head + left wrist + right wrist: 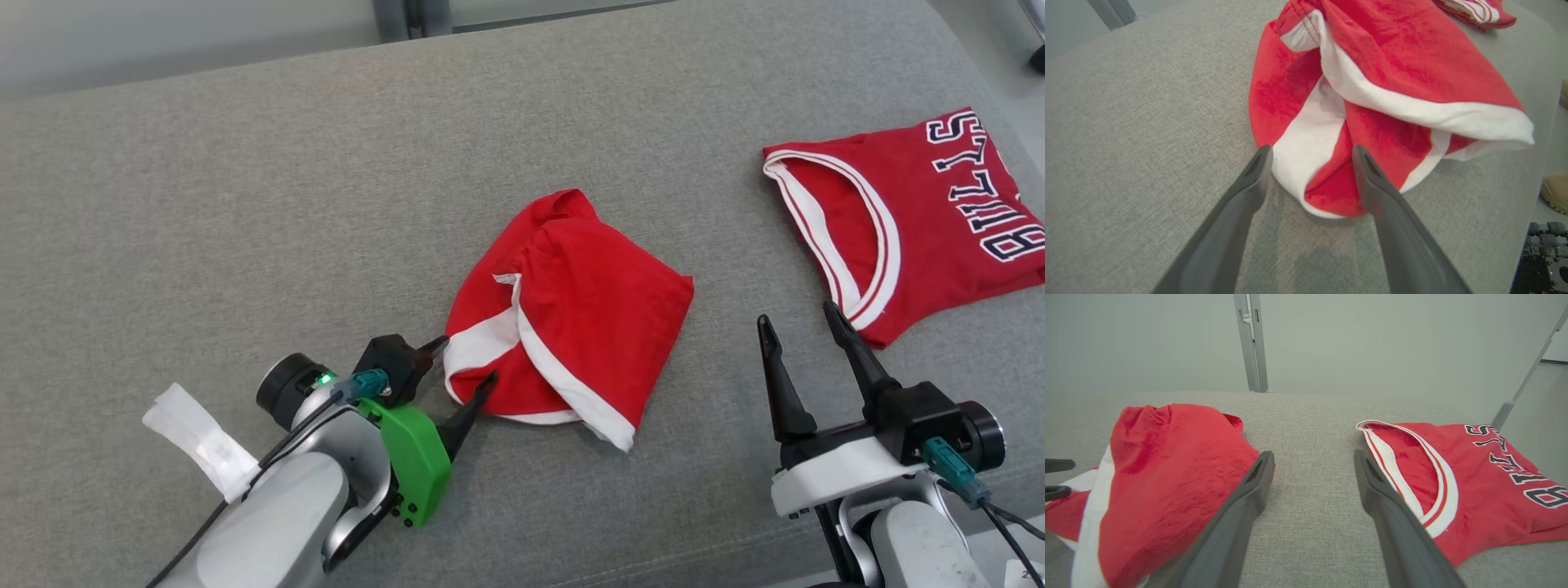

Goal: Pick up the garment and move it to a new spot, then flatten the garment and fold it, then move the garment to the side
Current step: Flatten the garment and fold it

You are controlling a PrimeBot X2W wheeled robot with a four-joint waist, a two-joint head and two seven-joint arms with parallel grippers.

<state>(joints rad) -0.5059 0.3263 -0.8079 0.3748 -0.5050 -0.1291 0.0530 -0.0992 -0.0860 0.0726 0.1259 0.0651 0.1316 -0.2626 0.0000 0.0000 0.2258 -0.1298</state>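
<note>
Straddling the white hem at the near-left corner of the shorts, your left gripper stands spread and empty, the nearer arm; your right gripper, likewise spread, sits well right of the shorts.

Left claw spread, straddling garment hem.

Left gripper pokes in from the lower left, angled up and to the right, both fingers spread wide. Right gripper sits lower right, fingers pointing pretty much straight up the head view, spread wide too.
</note>
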